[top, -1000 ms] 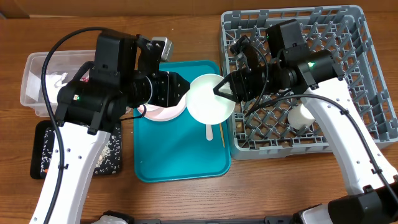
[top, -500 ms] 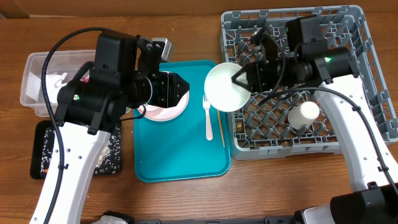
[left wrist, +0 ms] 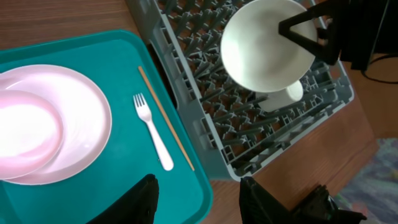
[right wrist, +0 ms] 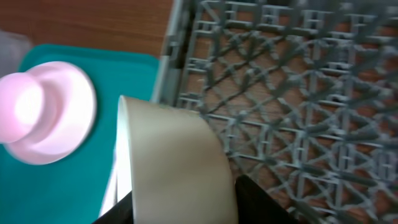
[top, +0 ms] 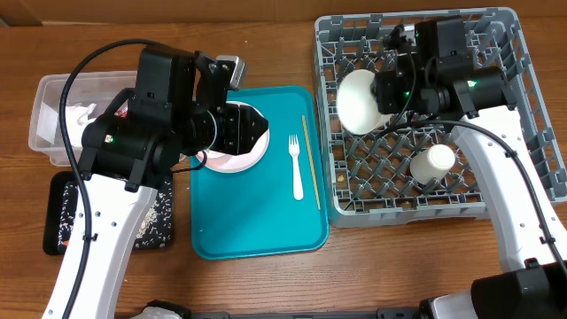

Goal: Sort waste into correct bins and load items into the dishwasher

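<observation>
My right fingers (top: 383, 88), overhead, clamp a white bowl (top: 359, 100) above the dish rack (top: 496, 53) where a cup (top: 434, 163) already sits; the left wrist view shows my left fingers (left wrist: 199, 188) parted and empty over the plate (left wrist: 81, 106), fork (left wrist: 152, 134) and chopstick (left wrist: 165, 118) waiting on the teal tray (left wrist: 93, 50); the right wrist view shows the bowl's rim gripped.

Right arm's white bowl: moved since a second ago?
Yes. The white bowl, held by the right gripper, went rightward in the overhead view: from over the teal tray's right edge to over the dish rack.
</observation>
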{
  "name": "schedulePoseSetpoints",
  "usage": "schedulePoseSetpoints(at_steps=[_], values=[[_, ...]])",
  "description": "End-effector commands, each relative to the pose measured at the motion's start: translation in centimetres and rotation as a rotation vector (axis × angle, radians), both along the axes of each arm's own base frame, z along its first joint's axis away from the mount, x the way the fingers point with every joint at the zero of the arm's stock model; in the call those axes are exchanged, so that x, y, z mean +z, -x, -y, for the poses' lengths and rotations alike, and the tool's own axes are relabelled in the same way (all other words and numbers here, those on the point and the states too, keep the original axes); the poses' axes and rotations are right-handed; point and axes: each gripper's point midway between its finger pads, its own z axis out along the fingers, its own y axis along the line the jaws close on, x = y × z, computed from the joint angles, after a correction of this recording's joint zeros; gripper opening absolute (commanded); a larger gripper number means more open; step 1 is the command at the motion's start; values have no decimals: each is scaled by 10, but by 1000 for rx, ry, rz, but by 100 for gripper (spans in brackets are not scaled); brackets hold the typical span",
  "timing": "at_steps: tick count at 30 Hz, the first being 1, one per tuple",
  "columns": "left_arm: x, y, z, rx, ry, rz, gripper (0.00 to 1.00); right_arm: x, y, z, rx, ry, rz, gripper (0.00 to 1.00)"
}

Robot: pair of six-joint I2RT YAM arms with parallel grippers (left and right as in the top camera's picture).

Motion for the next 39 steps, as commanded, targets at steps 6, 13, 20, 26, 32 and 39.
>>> schedulePoseSetpoints(at_steps=[6, 13, 20, 26, 32, 39], values=[[3, -4, -6, 9, -37, 32, 45, 5, -15, 51, -185, 231, 76, 41], [1, -4, -10, 24, -56, 29, 45, -6, -22, 58, -207, 270, 62, 39], [-6, -3, -19, 55, -104, 10, 45, -44, -30, 63, -279, 246, -37, 39], [-15, 0, -24, 67, -133, -23, 46, -64, -28, 50, -267, 178, -111, 39], [-20, 3, -24, 65, -142, -51, 46, -71, -20, 60, -291, 185, -154, 40], [-21, 4, -25, 64, -144, -57, 46, -90, -22, 55, -271, 105, -171, 40]])
